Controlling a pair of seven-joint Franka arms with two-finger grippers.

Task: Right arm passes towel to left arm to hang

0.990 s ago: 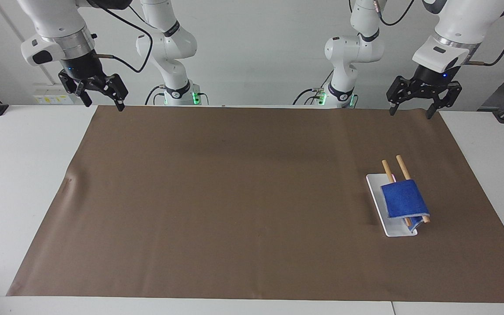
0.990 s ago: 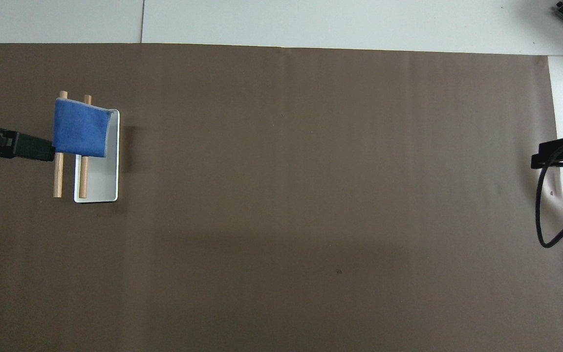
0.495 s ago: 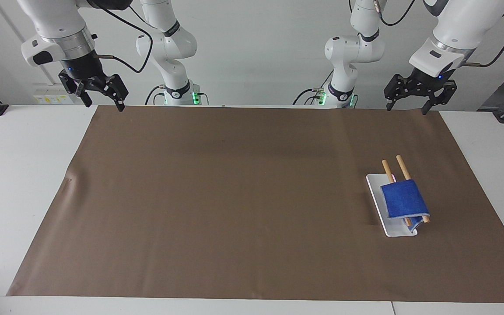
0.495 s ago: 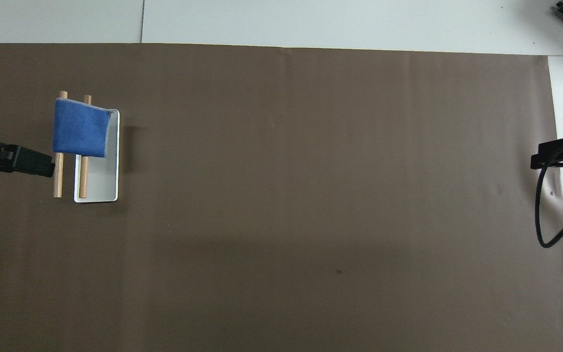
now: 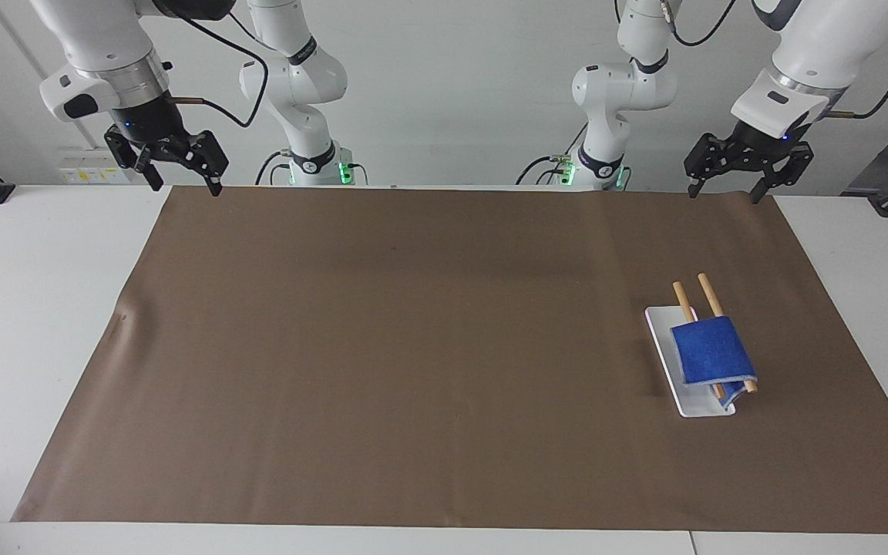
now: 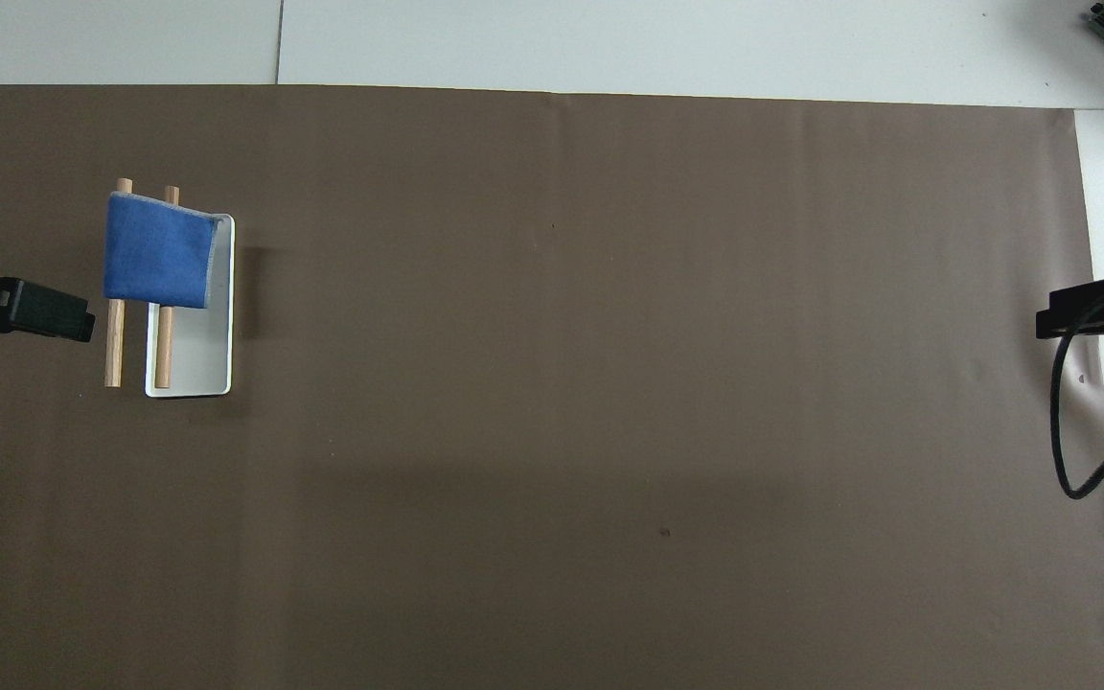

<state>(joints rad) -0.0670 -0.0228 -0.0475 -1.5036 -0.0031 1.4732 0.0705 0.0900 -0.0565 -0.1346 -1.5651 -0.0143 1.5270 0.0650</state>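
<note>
Towel draped over two wooden rods on a white tray, toward the left arm's end of the brown mat, left gripper jaws spread and empty over the mat near the tray, right gripper likewise spread, seemingly over the corner at its own end.

towel: royal blue, plain, thin pale grey edging
tray: white
rods: light wood
mat: plain dull brown
desk: white
left claw: black
right claw: black
arms: white, silver wrist rings, black cables
</note>
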